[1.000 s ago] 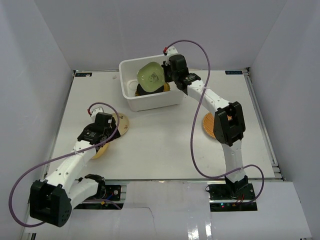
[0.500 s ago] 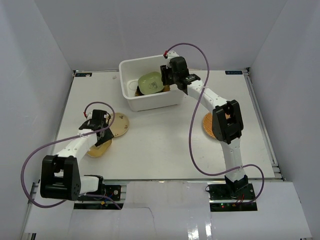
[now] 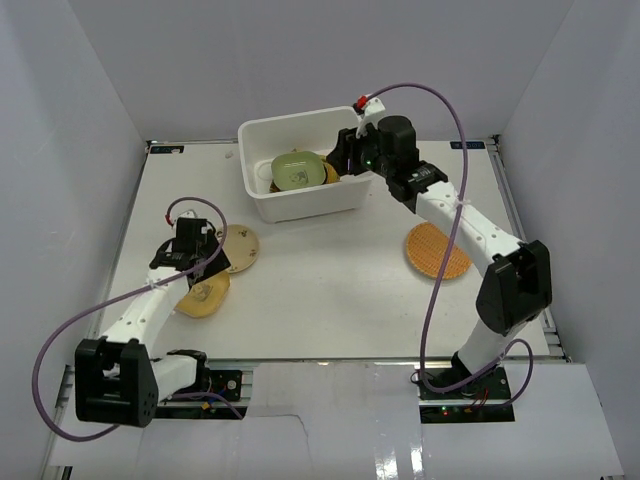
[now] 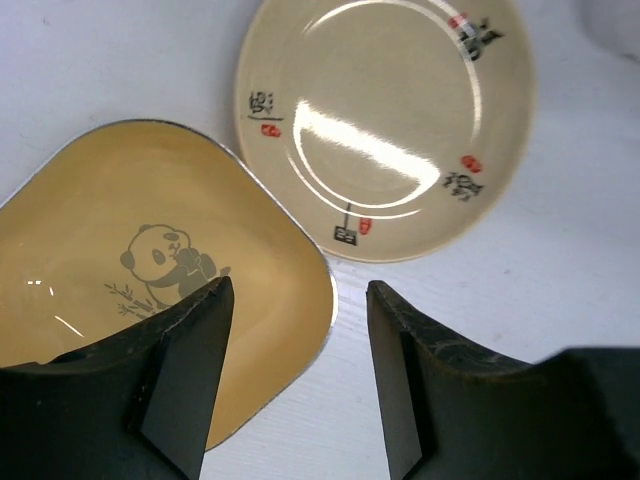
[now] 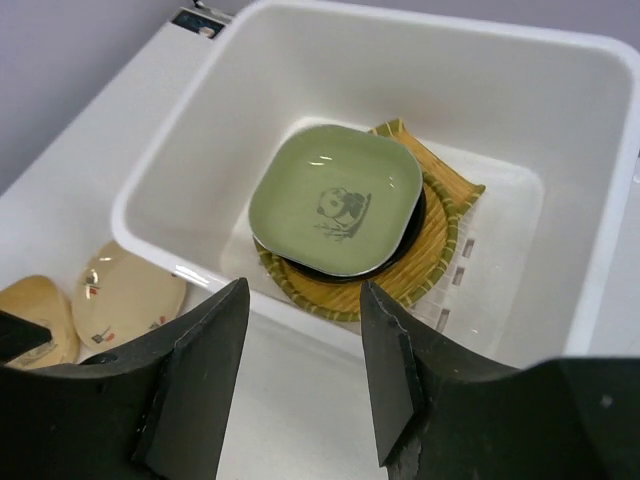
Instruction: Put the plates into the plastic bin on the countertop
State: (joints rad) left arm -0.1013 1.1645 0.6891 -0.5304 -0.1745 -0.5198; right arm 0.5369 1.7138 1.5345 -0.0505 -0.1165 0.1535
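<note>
The white plastic bin (image 3: 300, 205) stands at the back of the countertop (image 3: 330, 290). In the right wrist view a pale green squarish plate (image 5: 335, 200) lies in the bin (image 5: 190, 160) on a black plate (image 5: 408, 243) and a woven bamboo tray (image 5: 425, 265). My right gripper (image 5: 303, 290) hovers open and empty over the bin's near rim (image 3: 343, 157). My left gripper (image 4: 297, 290) is open and empty, low over the right edge of a tan panda plate (image 4: 150, 250), just below a beige round plate (image 4: 385, 120). An orange woven round plate (image 3: 437, 251) lies at the right.
Pale grey walls enclose the countertop on three sides. The tan plate (image 3: 203, 297) and beige plate (image 3: 240, 248) lie side by side at the left, under the left gripper (image 3: 203, 265). Purple cables loop off both arms.
My right gripper has opened, leaving the pale green plate lying flat in the bin, and risen. My left gripper has shifted over the tan plate's edge.
</note>
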